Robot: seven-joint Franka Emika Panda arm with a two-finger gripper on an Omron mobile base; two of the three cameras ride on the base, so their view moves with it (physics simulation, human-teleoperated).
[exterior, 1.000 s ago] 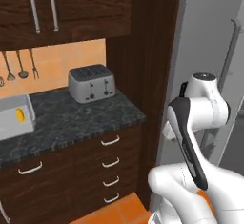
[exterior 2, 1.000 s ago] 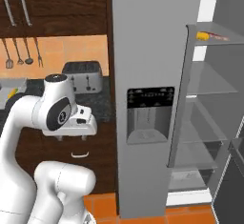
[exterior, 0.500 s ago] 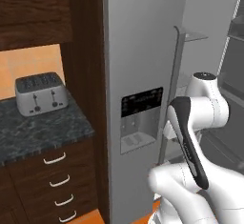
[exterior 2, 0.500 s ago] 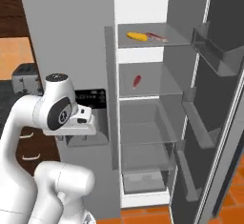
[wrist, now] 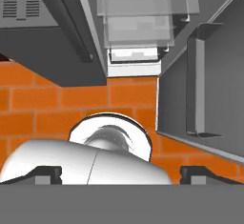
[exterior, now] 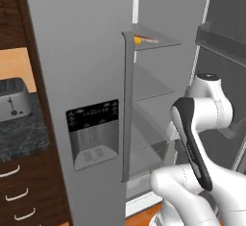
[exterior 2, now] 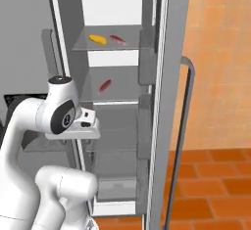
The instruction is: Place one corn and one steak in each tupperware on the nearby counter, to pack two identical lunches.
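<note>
**Facing the open fridge, one corn already packed**

The robot stands in front of an open fridge (exterior 2: 162, 102), and the work in hand is a later fetch: one corn already lies in a tupperware on the counter. The hand (wrist: 121, 173) hangs low by the robot's own body and points down at the orange tiled floor (wrist: 57, 99). Its two fingertips (wrist: 47, 173) sit far apart at the two sides of the hand view, so it is spread wide and holds nothing.

The food sits well above the hand. In the right base view a yellow corn (exterior 2: 97, 39) lies on the top shelf (exterior 2: 83, 47), with a red steak (exterior 2: 117, 39) just beside it, the two apart. A second steak strip (exterior 2: 105, 85) lies on the next shelf down, nearer the hand's height but above it too. From the left base view the yellow corn (exterior: 138, 40) shows on that same top shelf at the edge of the fridge door. A second cob I cannot make out there.

The black tabletop (exterior: 19, 129) with the toaster (exterior: 12, 102) lies off to the side, beyond the closed fridge door with its dispenser panel (exterior: 93, 133); the trays are not to be seen from here.

The next move, as I judge it, calls for raising the arm and turning the hand towards the shelves, then reaching in over one piece with the fingers kept wide. The lower steak looks the shortest reach; being flat and thin, it may need a careful pinch at its edges.
</note>
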